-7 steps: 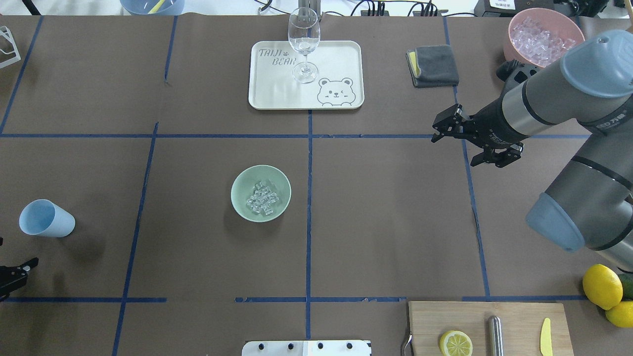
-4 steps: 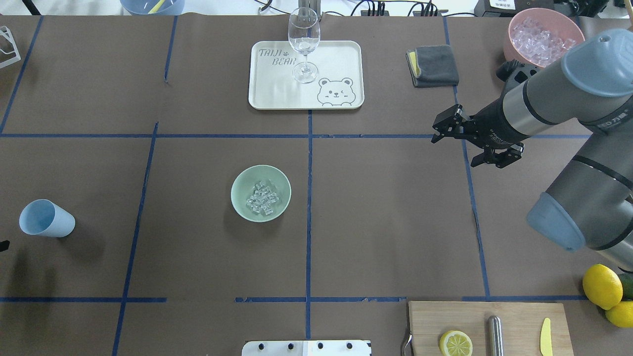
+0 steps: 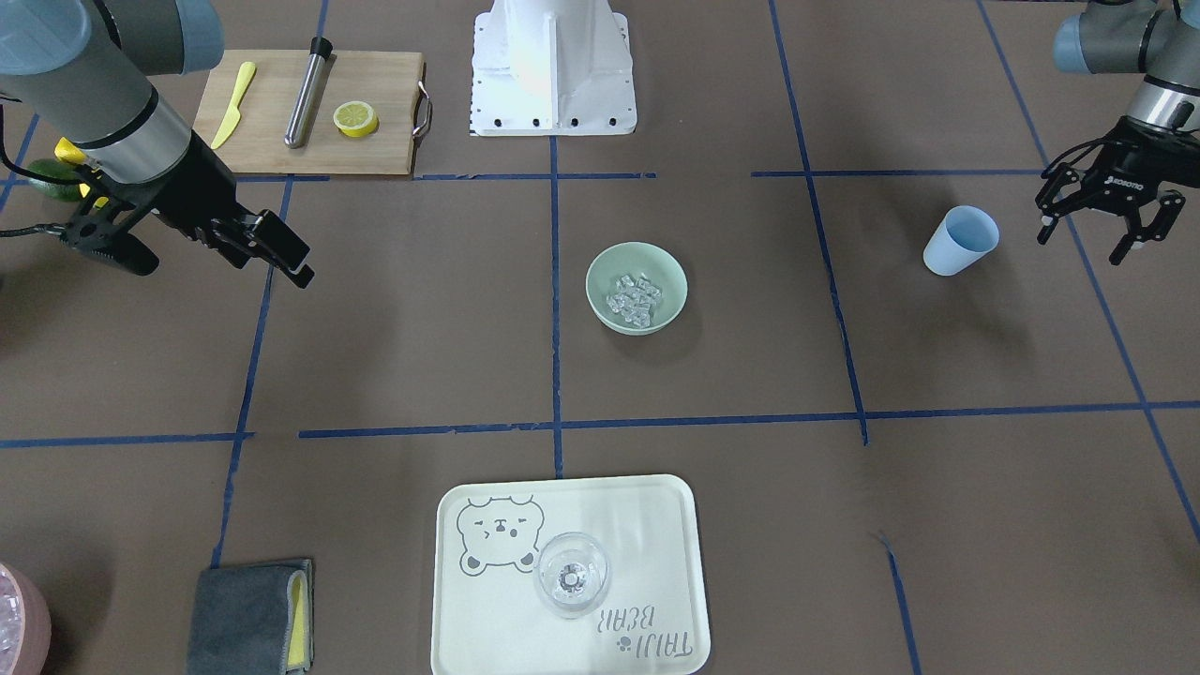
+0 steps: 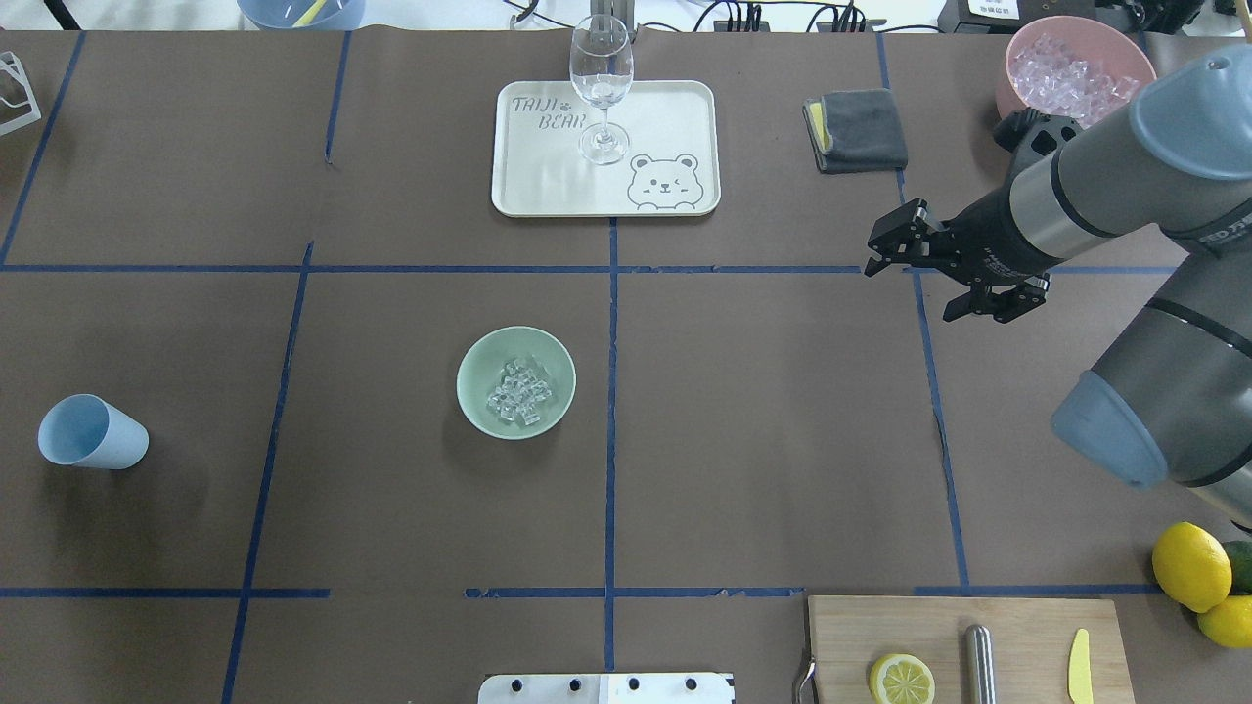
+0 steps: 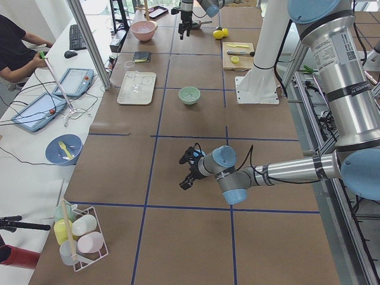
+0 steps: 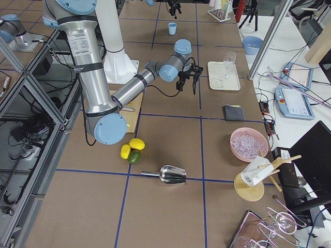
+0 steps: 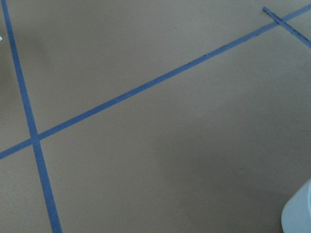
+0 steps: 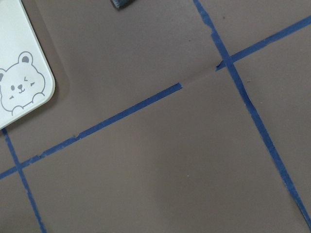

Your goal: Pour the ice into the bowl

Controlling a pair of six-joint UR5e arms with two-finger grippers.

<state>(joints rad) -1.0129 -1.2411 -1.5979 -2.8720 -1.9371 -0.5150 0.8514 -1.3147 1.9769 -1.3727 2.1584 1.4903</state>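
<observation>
Your ice sits in the bowl, so the pour looks complete. Left gripper and right gripper hang clear, jaws wide, empty.

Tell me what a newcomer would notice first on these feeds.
The mint-green bowl in the middle of the table, with the clear ice piled inside it. Next, the right tool, open and empty over bare table, and the left tool, open beside the light blue cup.

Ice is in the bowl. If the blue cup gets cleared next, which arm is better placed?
Left. The left gripper, open, hangs beside the blue cup; the right gripper, also open, is beyond the bowl on the table's other side.
</observation>
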